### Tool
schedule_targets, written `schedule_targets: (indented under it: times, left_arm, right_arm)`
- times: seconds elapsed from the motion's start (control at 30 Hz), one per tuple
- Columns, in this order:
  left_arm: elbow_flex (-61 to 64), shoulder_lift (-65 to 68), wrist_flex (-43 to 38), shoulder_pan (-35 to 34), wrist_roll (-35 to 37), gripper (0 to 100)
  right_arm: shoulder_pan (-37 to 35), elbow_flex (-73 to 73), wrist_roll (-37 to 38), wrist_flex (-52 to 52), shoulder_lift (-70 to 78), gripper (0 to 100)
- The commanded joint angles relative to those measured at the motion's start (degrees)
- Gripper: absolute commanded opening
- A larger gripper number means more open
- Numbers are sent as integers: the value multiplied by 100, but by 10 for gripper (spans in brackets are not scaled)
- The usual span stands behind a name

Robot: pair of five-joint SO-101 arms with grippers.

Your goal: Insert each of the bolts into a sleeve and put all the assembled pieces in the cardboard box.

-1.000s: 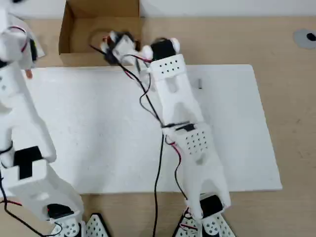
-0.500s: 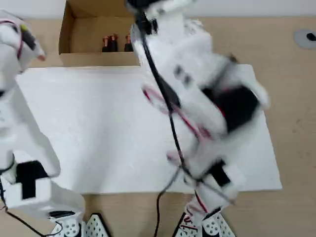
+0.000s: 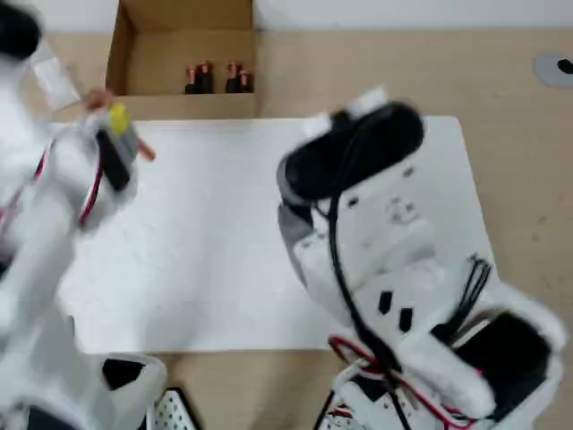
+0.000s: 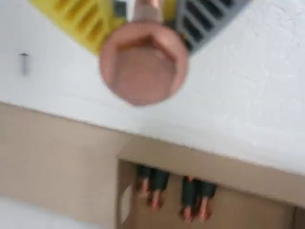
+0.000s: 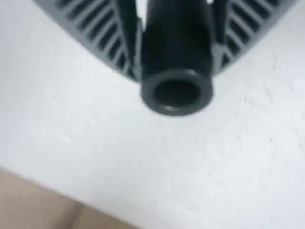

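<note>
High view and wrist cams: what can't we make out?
High view: part of the mat hidden under the blurred right arm; box far end cut off by the top edge.
Left wrist view: bolt shank mostly behind its head.
Right wrist view: sleeve seen end-on, length hidden.

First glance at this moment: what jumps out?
The left gripper clamps a copper bolt, hex head toward its wrist camera, above the white mat. The right gripper holds a black sleeve, open end toward its own camera, also over the mat. Four assembled pieces lie side by side in the cardboard box beyond the mat's far edge.
</note>
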Motion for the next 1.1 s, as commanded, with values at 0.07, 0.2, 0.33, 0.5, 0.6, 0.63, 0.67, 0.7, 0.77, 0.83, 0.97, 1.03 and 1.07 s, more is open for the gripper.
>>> schedule_targets:
  times: [0.07, 0.2, 0.33, 0.5, 0.6, 0.63, 0.67, 0.7, 0.77, 0.83, 0.97, 1.03, 1.07]
  left_arm:
    - [1855, -1780, -237, 105, 44, 11]
    - [3807, -2853, -1187, 105, 9, 14]
    - [5732, -3767, -2954, 97, -18, 14]
    - [7807, -4567, -5292, 492, -545, 9]
    - [8440, -5015, -5697, 853, -677, 9]
    - [8527, -5156, -5723, 1029, -677, 9]
    - [8545, -5279, -5705, 1213, -677, 9]
    - [8563, -5385, -5688, 1371, -677, 9]
    - [8571, -5578, -5688, 1565, -677, 5]
    - [8545, -5701, -5600, 1600, -686, 4]
    - [8149, -5763, -4765, 1653, -651, 4]
    - [7886, -5692, -4422, 1662, -668, 4]
    - [7719, -5631, -4246, 1635, -677, 4]
  right_arm:
    - [-242, 4022, -598, -2646, -1903, 9]
    - [-690, 5771, -598, -4202, -3073, 9]
    - [-1112, 6870, -343, -5415, -3574, 9]
    - [-1323, 7327, -35, -6119, -3407, 9]
    - [-1323, 7327, -35, -6321, -3196, 9]
    - [-1323, 7319, -44, -6400, -3116, 9]
    - [-1323, 7319, -44, -6479, -3046, 9]
    - [-1323, 7319, -44, -6567, -2967, 9]
    - [-1323, 7310, -35, -6673, -2826, 9]
    - [-1323, 7240, -35, -6690, -2712, 9]
    - [-1323, 7134, -35, -6699, -2607, 9]
    - [-1323, 7143, -35, -6699, -2598, 9]
    - [-1323, 7152, -35, -6699, -2598, 9]
